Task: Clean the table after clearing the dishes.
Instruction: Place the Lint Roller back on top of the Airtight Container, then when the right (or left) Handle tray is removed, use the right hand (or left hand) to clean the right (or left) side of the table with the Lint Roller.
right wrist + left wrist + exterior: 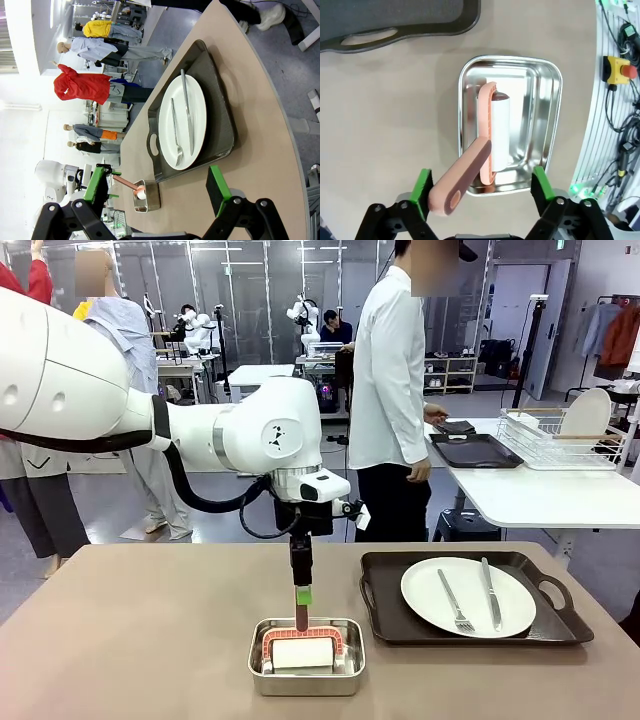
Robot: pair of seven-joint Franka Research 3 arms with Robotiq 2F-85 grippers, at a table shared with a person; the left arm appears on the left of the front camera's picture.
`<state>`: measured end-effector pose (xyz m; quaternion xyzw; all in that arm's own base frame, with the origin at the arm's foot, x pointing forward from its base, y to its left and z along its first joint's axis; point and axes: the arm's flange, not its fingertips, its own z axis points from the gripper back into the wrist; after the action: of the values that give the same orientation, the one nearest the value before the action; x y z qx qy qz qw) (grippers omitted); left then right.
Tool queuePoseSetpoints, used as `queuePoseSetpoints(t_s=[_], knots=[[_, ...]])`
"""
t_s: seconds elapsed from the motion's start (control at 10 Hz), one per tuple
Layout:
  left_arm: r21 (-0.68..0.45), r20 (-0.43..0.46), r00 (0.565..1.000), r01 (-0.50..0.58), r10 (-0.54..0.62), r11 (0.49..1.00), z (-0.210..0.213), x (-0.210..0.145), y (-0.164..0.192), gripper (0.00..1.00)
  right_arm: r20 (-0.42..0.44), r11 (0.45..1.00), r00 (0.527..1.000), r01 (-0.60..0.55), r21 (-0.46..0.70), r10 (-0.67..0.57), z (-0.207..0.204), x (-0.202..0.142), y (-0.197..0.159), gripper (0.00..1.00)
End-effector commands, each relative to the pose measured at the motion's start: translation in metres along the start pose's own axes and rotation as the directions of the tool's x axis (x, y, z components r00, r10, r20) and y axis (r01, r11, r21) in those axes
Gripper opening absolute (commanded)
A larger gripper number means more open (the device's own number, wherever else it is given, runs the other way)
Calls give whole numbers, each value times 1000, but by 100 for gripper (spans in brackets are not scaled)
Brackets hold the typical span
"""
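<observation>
Front view: steel pan beside plate

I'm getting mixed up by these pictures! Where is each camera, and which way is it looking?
Front: sits between the arms, looks across the table at a person; the left arm and left gripper show.
Left wrist: on the left arm, looks straight down at the pan and roller; the left gripper is open.
Right wrist: looks sideways along the table at the plate; the open right gripper shows.
Shared: all three show the pan.
</observation>
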<state>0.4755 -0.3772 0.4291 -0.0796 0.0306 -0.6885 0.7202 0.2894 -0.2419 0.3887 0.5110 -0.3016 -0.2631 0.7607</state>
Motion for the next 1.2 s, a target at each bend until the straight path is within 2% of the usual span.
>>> queuePoseSetpoints(t_s=[0.0, 0.1, 0.9, 1.1], knots=[[70, -48, 999, -2, 6, 998, 7, -16, -14, 100, 5, 1000, 1000, 3, 11, -3, 2, 0, 2, 100], [0, 0, 1000, 0, 0, 1000, 0, 0, 0, 100, 5, 1000, 1000, 3, 11, -3, 2, 0, 2, 100], [5, -13, 1000, 4, -4, 1000, -2, -1, 1, 99, 5, 1000, 1000, 3, 11, -3, 2, 0, 2, 100], [101, -24, 991, -131, 134, 986, 34, -24, 53, 100, 5, 1000, 1000, 3, 11, -3, 2, 0, 2, 100]])
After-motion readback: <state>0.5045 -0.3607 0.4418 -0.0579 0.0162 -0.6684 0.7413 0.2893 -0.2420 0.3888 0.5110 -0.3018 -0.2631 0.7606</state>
